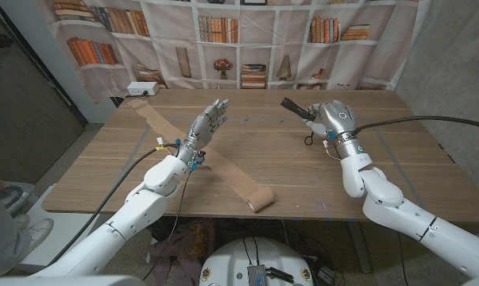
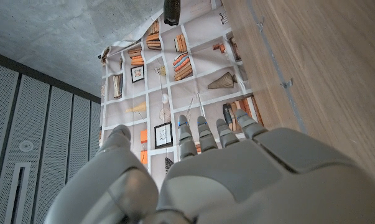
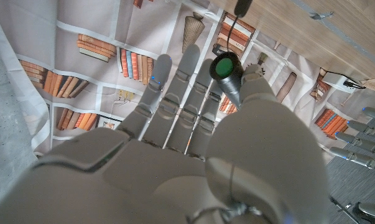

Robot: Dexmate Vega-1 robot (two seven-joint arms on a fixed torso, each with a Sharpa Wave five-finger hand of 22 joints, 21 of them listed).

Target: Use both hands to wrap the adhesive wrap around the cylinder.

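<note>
Handling wrap (image 1: 193, 151): soft, light, limp strip on bench (image 1: 303, 175); roll end (image 1: 262, 200) best grip.
Left hand (image 1: 207, 127): spread, empty.
Right hand (image 1: 326, 117): partly closed, holding a black flashlight.

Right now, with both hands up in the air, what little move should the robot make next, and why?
Probably lower the left hand onto the tan strip lying unrolled across the table. The left hand is open and holds nothing, the right hand holds a flashlight well off to the side, and the strip's rolled end sits near the front edge.

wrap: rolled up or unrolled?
Mostly unrolled: the adhesive wrap lies as a long strip across the table, a small roll at its near end.
</note>
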